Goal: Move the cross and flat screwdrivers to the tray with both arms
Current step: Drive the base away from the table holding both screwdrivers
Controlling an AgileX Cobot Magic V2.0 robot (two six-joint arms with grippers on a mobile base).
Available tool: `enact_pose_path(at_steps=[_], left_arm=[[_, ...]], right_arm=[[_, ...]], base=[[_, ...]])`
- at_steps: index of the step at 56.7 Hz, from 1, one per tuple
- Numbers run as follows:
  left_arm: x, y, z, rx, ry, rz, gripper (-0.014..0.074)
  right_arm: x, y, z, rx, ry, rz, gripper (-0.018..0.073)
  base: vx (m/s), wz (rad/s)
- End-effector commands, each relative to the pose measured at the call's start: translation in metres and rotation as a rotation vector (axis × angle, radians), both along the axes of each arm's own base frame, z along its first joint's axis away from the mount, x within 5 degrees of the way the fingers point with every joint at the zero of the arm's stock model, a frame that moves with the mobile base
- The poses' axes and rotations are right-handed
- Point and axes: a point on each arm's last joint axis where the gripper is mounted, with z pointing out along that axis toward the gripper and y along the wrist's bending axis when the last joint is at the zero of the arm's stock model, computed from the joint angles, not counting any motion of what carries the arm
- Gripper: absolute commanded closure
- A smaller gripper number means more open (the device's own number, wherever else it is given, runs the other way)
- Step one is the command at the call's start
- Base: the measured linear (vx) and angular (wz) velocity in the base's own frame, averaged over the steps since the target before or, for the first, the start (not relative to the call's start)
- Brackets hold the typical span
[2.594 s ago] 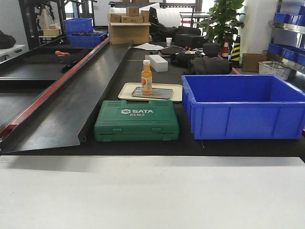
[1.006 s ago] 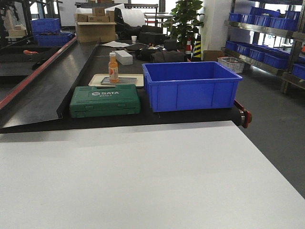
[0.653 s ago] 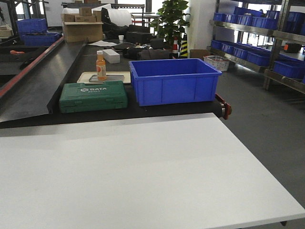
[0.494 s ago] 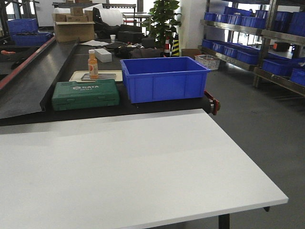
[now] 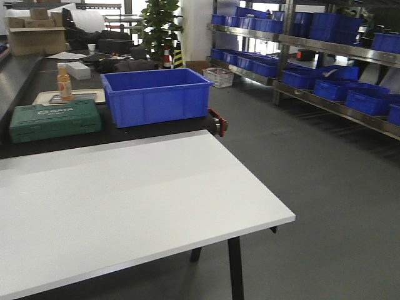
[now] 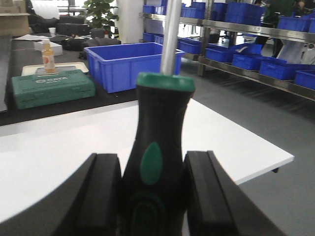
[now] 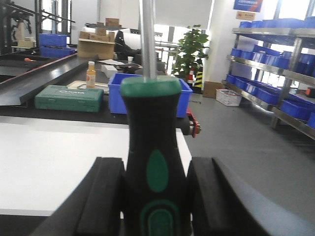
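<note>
1. Here, our left gripper [image 6: 152, 164] is clenched on the handle of the first screwdriver [image 6: 160, 123]. Its shaft runs straight out ahead of the jaws.
2. Our right gripper [image 7: 155, 167] grasps the second screwdriver [image 7: 150, 113] the same way. Both tips are out of view, so we cannot tell cross from flat.
3. The grey tray shows under the orange bottle. We judge it must be reached before any release.
4. In front of the blue bin [image 5: 156, 107] lies the white table [image 5: 125, 187]. Right of the bin there is open floor up to the shelves [image 5: 325, 56], so we have room to swing the long shafts.
</note>
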Motion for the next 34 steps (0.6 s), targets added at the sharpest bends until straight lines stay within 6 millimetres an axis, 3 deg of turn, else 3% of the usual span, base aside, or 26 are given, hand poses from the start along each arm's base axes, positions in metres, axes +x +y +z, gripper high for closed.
enact_pose_path(at_steps=[1,34], left_arm=[[-0.0017,-0.0002,0.0173,-0.026,-0.121,-0.005,0.0601],[-0.0017,-0.0002,0.0172,-0.026,-0.120,-0.005,0.0601]], right_arm=[[-0.0010,-0.0030,0.0149,0.039,-0.089,-0.033,0.0568],[-0.0010,-0.0030,0.0149,0.039,-0.089,-0.033,0.0568]], base=[[-0.20,-0.47],[-0.14,-0.48]])
